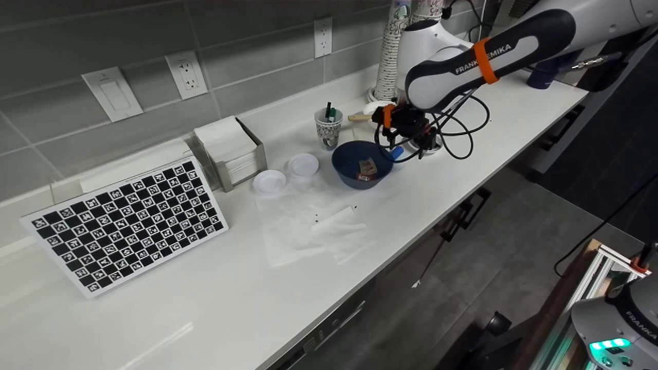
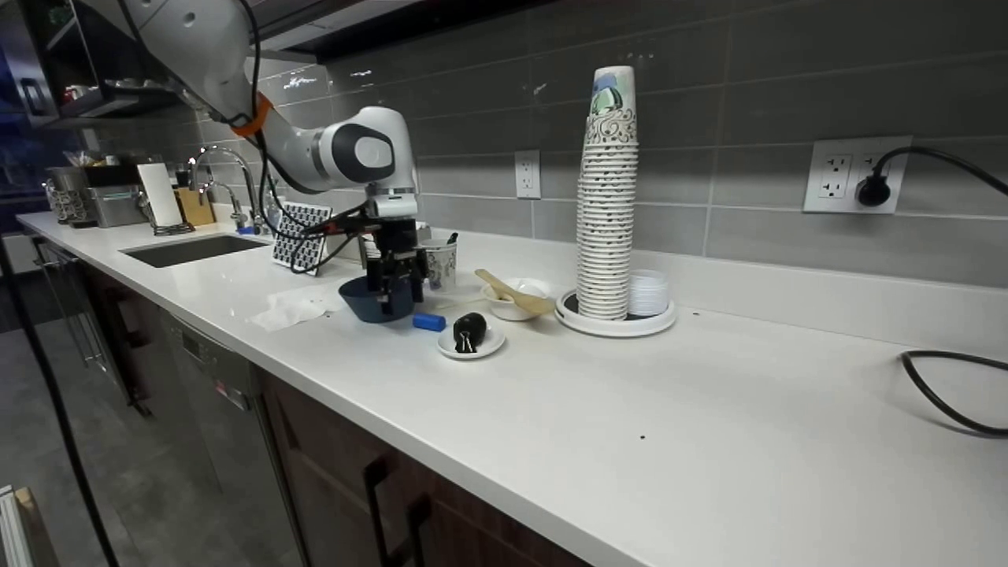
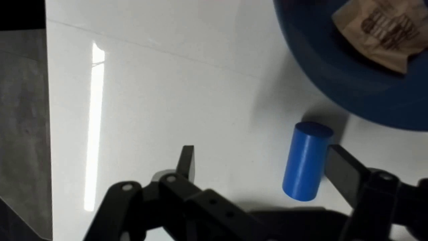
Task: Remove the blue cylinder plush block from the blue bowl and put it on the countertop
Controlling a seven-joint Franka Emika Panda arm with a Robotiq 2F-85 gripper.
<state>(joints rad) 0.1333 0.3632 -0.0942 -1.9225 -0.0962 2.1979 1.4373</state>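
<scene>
1. Gray tiled wall (image 2: pixel 756 110): backdrop, behind the gripper (image 3: pixel 260 150) in both exterior views.
2. Long white countertop (image 2: pixel 669 394): runs under the gripper and well out past it both ways.
3. Robot arm (image 1: pixel 519 49): reaches over the countertop, gripper mounted at its end, aimed down.
4. Checkered board (image 1: pixel 126 226): propped at a slant, well apart from the gripper, with the blue bowl (image 1: pixel 354 153) between them.
5. Cup stack (image 2: pixel 606 205): tall, upright on a round white tray (image 2: pixel 618 329), wall side of the gripper.
6. Gripper state: fingers (image 3: pixel 342 175) spread wide, grasping nothing; hangs above the countertop just beside the blue bowl.
7. That blue bowl: near the gripper, upright, brown printed packet (image 3: pixel 381 33) inside.
8. White bowl (image 2: pixel 504 309): wall side of the gripper, wooden utensil (image 2: pixel 516 293) lying across it.
9. Patterned cup (image 1: pixel 328 134): upright, near the gripper, also wall side, pens (image 1: pixel 328 111) sticking up out of it.
10. Small white plate (image 2: pixel 490 342): near the gripper, dark item (image 2: pixel 470 327) on it.
11. Task's blue cylinder (image 3: pixel 306 164): lying on its side on the countertop, out of the blue bowl but just beside it, between bowl and small plate. In the wrist view it sits between the spread fingers, hard by one of them; they overlap there, so can't tell whether they touch.
</scene>
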